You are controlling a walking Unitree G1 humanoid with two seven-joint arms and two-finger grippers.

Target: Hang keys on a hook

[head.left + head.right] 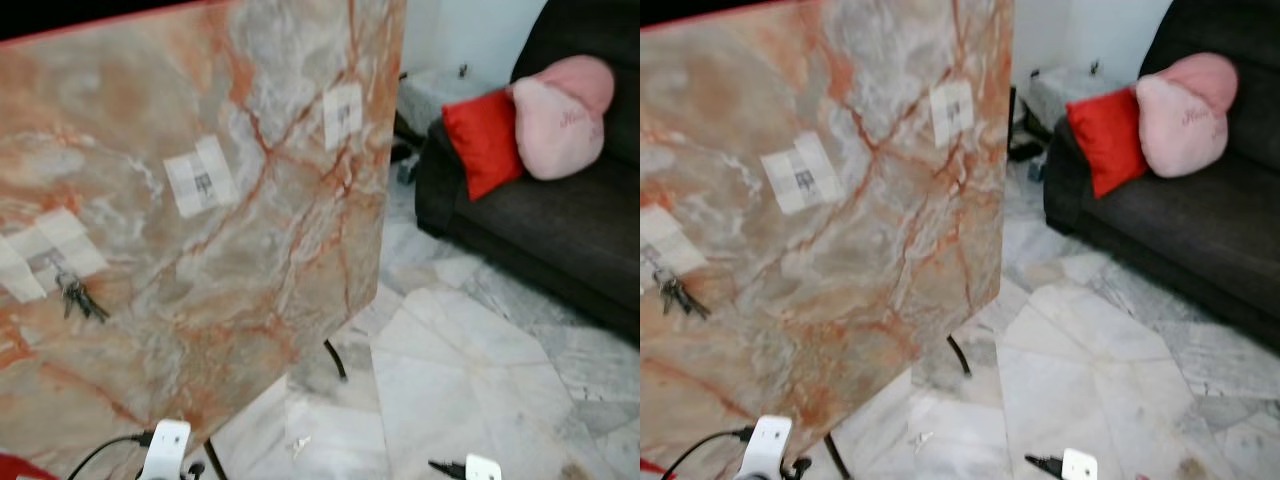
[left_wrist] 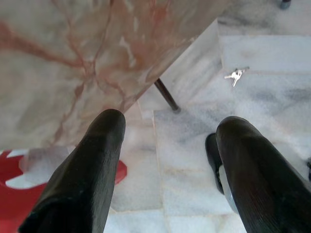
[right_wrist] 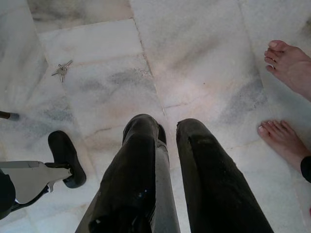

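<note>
Dark sofa [image 1: 560,230] far off right pincer's side, red cushion [image 1: 485,140] touching pink heart pillow [image 1: 560,110] on it. Two bare feet [image 3: 286,102] on marble floor [image 1: 470,380] just beside right pincer.

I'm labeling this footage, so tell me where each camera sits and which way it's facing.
Left eye and right eye views: on the head, facing forward and down at the marble board, hung keys and sofa.
Left wrist view: along the open left gripper at floor.
Right wrist view: along the right gripper at floor and a person's feet.
Both wrist views share the fallen keys.
</note>
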